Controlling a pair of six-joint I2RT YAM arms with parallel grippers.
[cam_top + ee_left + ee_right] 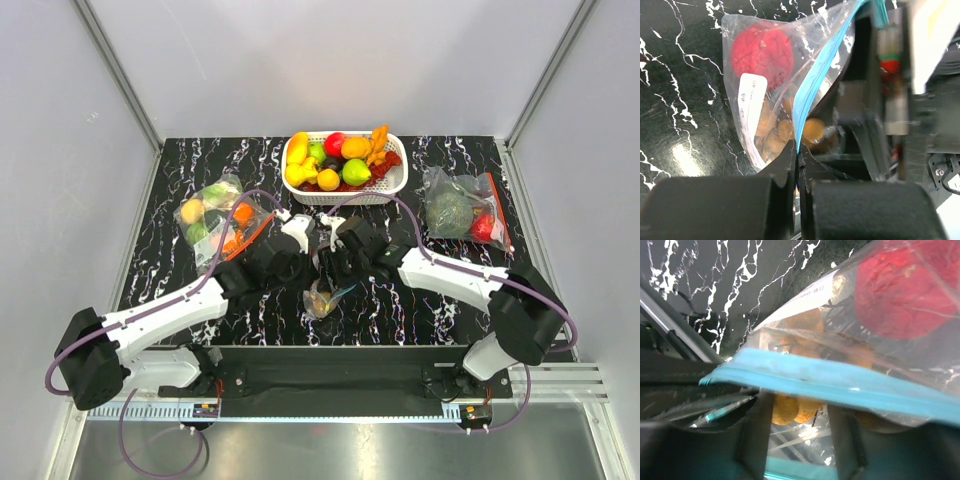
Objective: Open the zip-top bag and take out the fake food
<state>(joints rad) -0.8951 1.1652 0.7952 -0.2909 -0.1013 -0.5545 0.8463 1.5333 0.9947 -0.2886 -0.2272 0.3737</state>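
The zip-top bag (322,297) is clear with a teal-blue zip strip (816,80) and hangs between my two grippers at the table's middle. Inside it are the red round fruit (762,52) and the tan-brown balls (776,137). My left gripper (799,152) is shut on the teal strip at one end; it also shows in the top view (300,238). My right gripper (796,405) stands open, its fingers (752,435) apart, with the teal strip (840,382) lying across their tips and tan balls (790,407) showing between them. The red fruit (900,295) lies beyond.
A white basket (392,188) of yellow, green and orange fruits stands at the back centre. A clear bag with an orange-red zip (215,215) lies back left, another (462,210) back right. The arms' bases line the near edge.
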